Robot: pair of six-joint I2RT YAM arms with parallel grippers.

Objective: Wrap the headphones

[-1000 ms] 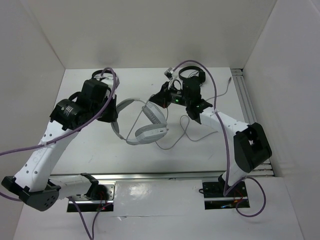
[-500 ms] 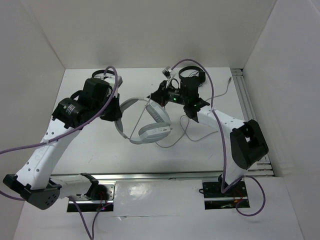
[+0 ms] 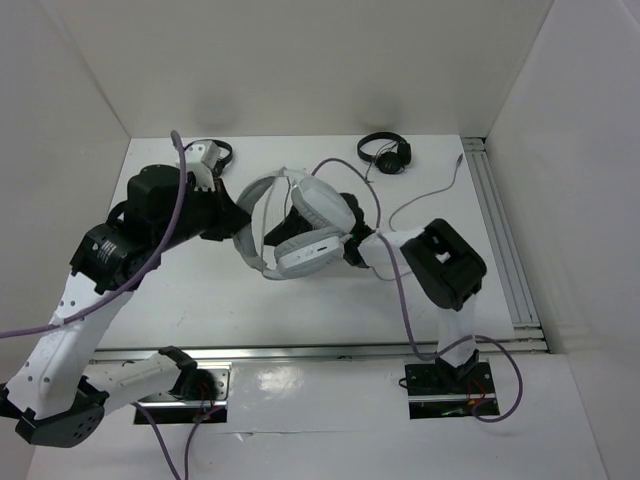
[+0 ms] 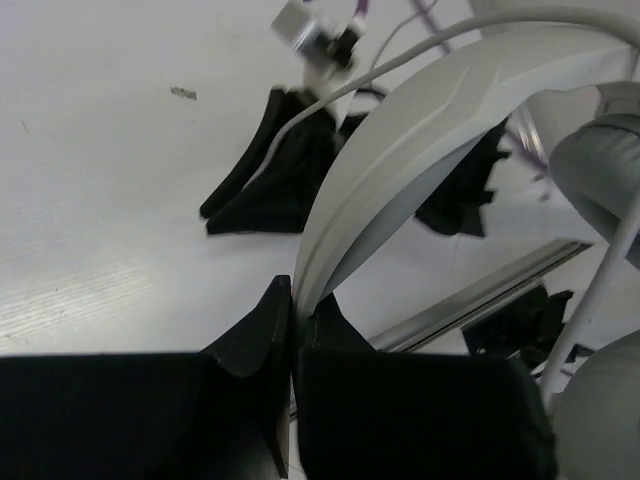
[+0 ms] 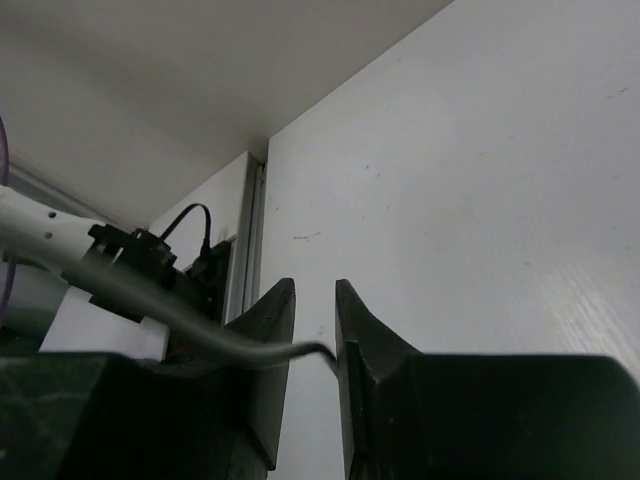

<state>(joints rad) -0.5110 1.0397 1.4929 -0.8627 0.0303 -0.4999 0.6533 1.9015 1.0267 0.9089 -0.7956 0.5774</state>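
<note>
The white and light-grey headphones [image 3: 300, 225] are held up off the table in the middle, headband to the left, earcups to the right. My left gripper [image 3: 237, 222] is shut on the headband [image 4: 420, 110]; the fingertips [image 4: 283, 300] pinch the middle of its arc. A grey earcup [image 4: 595, 165] and the pale cable [image 4: 600, 290] show at the right of the left wrist view. My right gripper [image 3: 352, 240] is tucked behind the earcups, mostly hidden from above. In the right wrist view its jaws [image 5: 315, 290] stand narrowly apart, and the cable [image 5: 200, 335] runs across the left finger into the gap.
Small black headphones [image 3: 385, 152] lie at the back right, and another black pair [image 3: 213, 153] at the back left. The loose cable end trails toward the right rail [image 3: 495, 220]. A metal rail [image 3: 300, 352] runs along the near edge. White walls enclose the table.
The left arm has lifted and turned the headphones toward the middle. The right arm has swung from the back down behind the earcups, uncovering the back-right black headphones.
</note>
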